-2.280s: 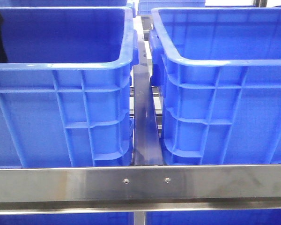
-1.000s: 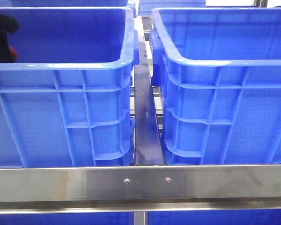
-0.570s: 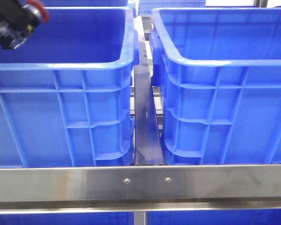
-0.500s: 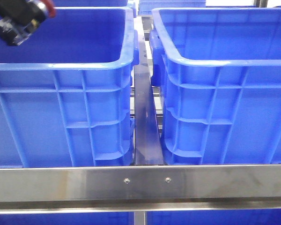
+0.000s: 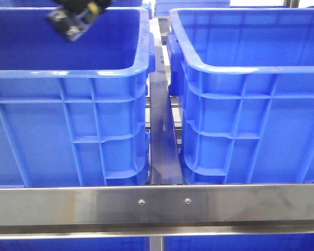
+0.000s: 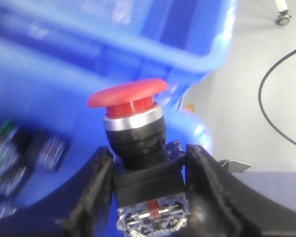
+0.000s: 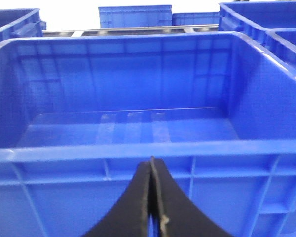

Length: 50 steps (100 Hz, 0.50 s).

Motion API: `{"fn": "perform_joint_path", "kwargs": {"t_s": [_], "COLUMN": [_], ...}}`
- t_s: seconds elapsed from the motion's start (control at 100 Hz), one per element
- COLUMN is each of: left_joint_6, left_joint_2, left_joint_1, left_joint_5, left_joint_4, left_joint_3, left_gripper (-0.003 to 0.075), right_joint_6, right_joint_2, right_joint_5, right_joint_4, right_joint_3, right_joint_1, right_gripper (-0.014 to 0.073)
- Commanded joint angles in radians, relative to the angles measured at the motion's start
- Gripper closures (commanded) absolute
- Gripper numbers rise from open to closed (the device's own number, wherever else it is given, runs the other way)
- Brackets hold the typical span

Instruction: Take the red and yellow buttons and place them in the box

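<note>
**Between the left tool's fingers: red button in carry**

Left tool (image 6: 148, 197) pinches the red button (image 6: 130, 106) by its body, cap outermost, above the left crate (image 5: 68, 73). Right tool (image 7: 151, 207), pressed together, faces the empty box (image 7: 128, 148). Advise releasing only once clear inside the box rim.

In the front view the left gripper (image 5: 78, 13) is cut off by the top edge, with its fingers only partly in view and its load blurred there. The floors of both blue crates (image 5: 68, 73) are hidden behind their near walls. In the left wrist view the crate (image 6: 138, 44) behind the red button (image 6: 130, 106) is blurred, and the small parts (image 6: 19, 153) inside it are too smeared to name.
</note>
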Motion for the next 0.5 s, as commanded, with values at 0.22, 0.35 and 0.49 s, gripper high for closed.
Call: {"fn": "perform_joint_path", "kwargs": {"t_s": [0.22,0.35,0.49], "left_joint_6": [0.0,0.0,0.0], "left_joint_2": [0.024,0.076,0.118], "left_joint_1": [-0.19,-0.23,-0.243], "left_joint_5": [-0.111,-0.109,-0.089], "left_joint_4": [-0.065,-0.065,-0.065], "left_joint_3": [-0.075,-0.134,-0.18], "left_gripper": [0.0625,0.0625,0.0625], "right_joint_6": [-0.009,-0.009,-0.009], "right_joint_2": [0.214,0.363,0.532], "right_joint_5": [0.235,0.301,0.351], "right_joint_4": [-0.003,0.021,0.155], "right_joint_3": [-0.313,-0.439,-0.561], "right_joint_1": [0.08,0.127,0.192], "right_gripper": [0.0658,0.065,0.0455]}}
